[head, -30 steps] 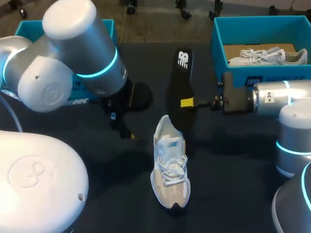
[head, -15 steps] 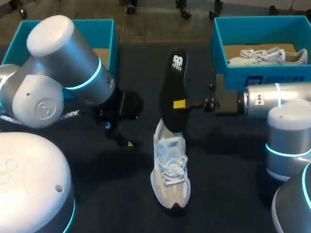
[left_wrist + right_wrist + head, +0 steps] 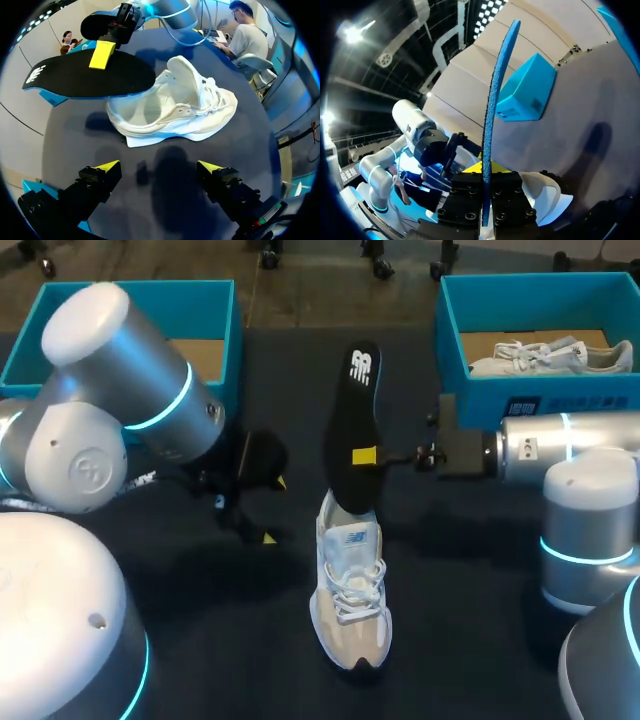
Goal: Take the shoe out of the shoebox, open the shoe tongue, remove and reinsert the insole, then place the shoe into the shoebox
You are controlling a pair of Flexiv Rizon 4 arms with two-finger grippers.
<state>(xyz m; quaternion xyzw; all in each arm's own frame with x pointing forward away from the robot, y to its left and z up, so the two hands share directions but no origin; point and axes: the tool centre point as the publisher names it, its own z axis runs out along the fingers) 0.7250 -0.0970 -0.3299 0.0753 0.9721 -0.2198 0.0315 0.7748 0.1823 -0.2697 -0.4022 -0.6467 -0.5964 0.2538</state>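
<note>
Observed: left arm (image 3: pixel 110 380) and right arm (image 3: pixel 570 445), silver-grey cylindrical housings, cyan-lit joint rings; left hand (image 3: pixel 159 167) and right hand (image 3: pixel 365 456) black, yellow-tipped.

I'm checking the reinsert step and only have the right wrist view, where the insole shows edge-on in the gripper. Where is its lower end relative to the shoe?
Observer: In the head view the insole has its lower end at the heel opening of the shoe. I cannot tell whether it is inside.
Operator: Is the other arm steadying the shoe?
Observer: No. In the left wrist view the left gripper is open and empty, short of the shoe.
Operator: Is the shoebox free for the return?
Observer: The shoebox at the right holds a second shoe, lying on its side.
</note>
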